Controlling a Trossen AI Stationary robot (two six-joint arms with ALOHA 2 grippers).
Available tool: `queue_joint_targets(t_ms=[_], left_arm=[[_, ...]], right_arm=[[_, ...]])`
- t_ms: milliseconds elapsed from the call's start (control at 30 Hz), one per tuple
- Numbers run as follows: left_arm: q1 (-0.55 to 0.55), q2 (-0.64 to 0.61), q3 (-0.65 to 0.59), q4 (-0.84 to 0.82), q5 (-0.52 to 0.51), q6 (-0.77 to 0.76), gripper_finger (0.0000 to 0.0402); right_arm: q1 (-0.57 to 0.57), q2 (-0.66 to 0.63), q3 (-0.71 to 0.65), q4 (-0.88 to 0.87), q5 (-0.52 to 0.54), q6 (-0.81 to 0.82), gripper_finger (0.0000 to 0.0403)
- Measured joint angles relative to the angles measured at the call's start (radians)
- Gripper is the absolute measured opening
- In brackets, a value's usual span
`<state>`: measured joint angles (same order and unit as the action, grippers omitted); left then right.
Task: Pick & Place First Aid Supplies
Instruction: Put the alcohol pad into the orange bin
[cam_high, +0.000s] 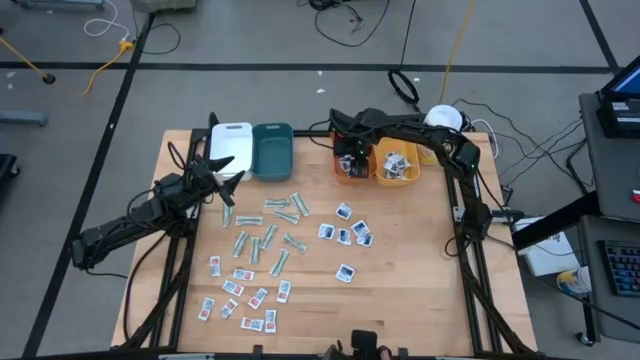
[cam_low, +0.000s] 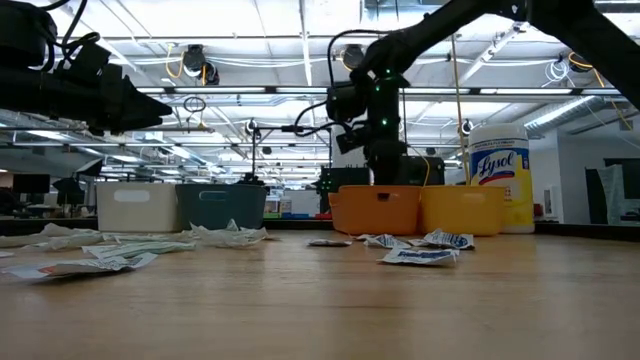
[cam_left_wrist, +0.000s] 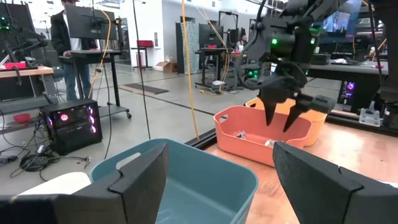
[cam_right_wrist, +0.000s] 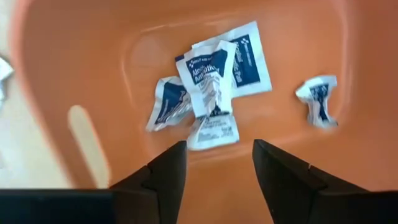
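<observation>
Wooden tabletop (cam_high: 400, 290): right gripper (cam_right_wrist: 214, 163), jaws open and empty, is hovering above the orange plastic bin (cam_right_wrist: 74, 68) holding blue-printed white packets (cam_right_wrist: 208, 81); lifting straight clear seems wisest.

Robotics lab — taped concrete floor (cam_high: 250, 90), trailing cables (cam_high: 350, 20), standing desks with monitors (cam_left_wrist: 84, 25)

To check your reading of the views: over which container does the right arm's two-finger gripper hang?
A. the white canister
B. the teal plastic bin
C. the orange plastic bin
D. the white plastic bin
C: the right gripper hangs open over the orange plastic bin holding blue-printed white packets.
</observation>
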<state>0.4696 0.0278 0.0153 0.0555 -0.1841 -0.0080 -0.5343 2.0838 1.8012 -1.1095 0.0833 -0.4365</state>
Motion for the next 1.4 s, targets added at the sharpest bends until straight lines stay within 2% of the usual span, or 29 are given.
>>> queue_joint_targets(t_ms=[233, 433, 733, 1133, 1400], left_arm=[[0.000, 0.000, 0.000, 0.000, 0.000, 0.000, 0.0296], [0.000, 0.000, 0.000, 0.000, 0.000, 0.000, 0.0296], [0.000, 0.000, 0.000, 0.000, 0.000, 0.000, 0.0296], [0.000, 0.000, 0.000, 0.000, 0.000, 0.000, 0.0296], [0.000, 0.000, 0.000, 0.000, 0.000, 0.000, 0.0296]], right_arm=[[0.011, -0.001, 0.110, -0.177, -0.007, 0.158, 0.0173], [0.040, -0.001, 0.179, -0.312, -0.009, 0.405, 0.0177], [0.126, -0.025, 0.182, -0.336, -0.042, 0.741, 0.0177], [0.345, -0.160, 0.011, -0.222, -0.037, 1.047, 0.0177], [0.470, -0.259, -0.161, -0.151, -0.088, 1.136, 0.0178]])
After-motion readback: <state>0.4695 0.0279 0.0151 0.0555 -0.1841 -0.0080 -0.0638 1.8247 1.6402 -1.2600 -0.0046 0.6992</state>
